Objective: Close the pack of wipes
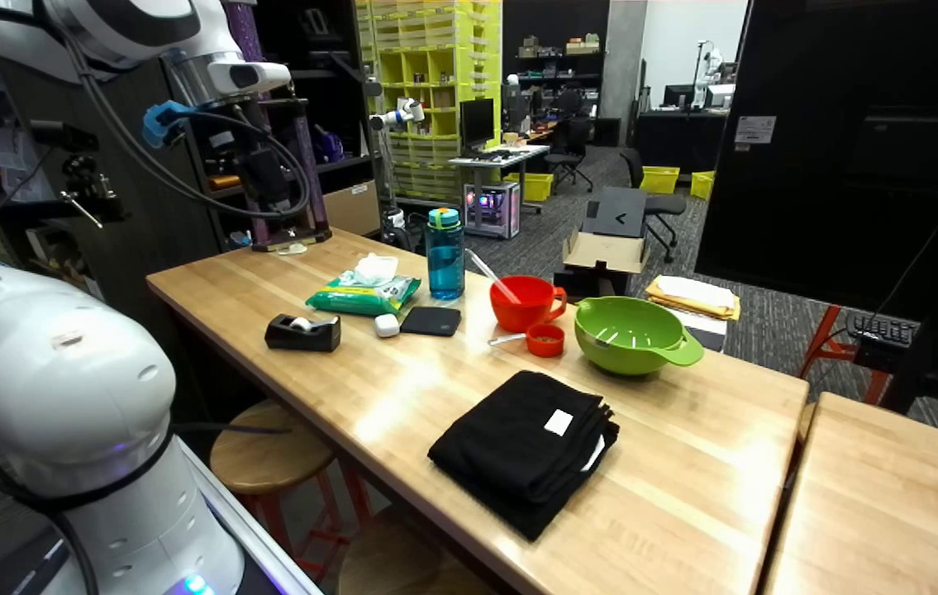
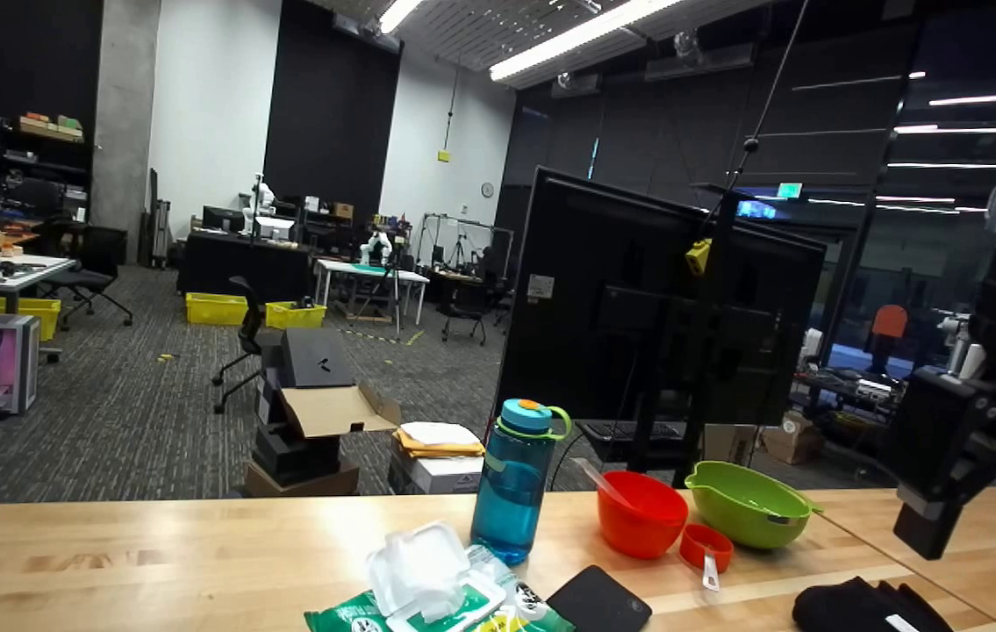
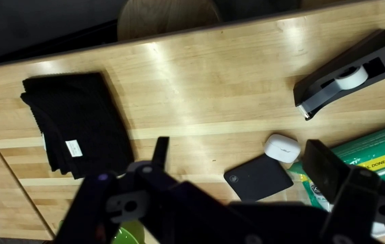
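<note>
The pack of wipes lies flat on the table, green with a white lid that stands raised and open on top. The pack also shows at the right edge of the wrist view, where my right-hand finger hides part of it. My gripper is open and empty, with its fingers wide apart. It is high above the table in both exterior views, and it also shows at the right of an exterior view. The pack is below and toward the right-hand finger, not touched.
Close to the pack are a teal bottle, a white case, a flat black square and a tape dispenser. Farther along are a red mug, a red measuring cup, a green bowl and a black cloth.
</note>
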### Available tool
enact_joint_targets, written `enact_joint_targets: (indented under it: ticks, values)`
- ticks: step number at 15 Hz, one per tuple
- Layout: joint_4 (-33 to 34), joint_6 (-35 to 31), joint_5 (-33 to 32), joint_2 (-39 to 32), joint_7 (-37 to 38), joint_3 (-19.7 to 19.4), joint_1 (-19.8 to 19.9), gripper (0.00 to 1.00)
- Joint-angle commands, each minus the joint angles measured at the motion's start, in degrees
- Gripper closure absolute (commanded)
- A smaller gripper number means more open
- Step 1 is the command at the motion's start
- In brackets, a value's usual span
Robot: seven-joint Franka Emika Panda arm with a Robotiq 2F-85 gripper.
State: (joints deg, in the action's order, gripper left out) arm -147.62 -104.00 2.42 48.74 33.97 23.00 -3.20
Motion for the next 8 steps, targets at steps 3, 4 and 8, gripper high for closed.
enact_joint_targets:
  ticks: [3,4,8]
  values:
    - [1.28,-7.61,-4.52,-4.47,-3.07,-2.53,1.52,0.0]
    - [1.35,-9.39,-5.1,-5.42,-3.57,-2.94,1.72,0.0]
    - [2.2,-16.48,-5.56,-9.66,-4.67,-3.8,2.07,0.0]
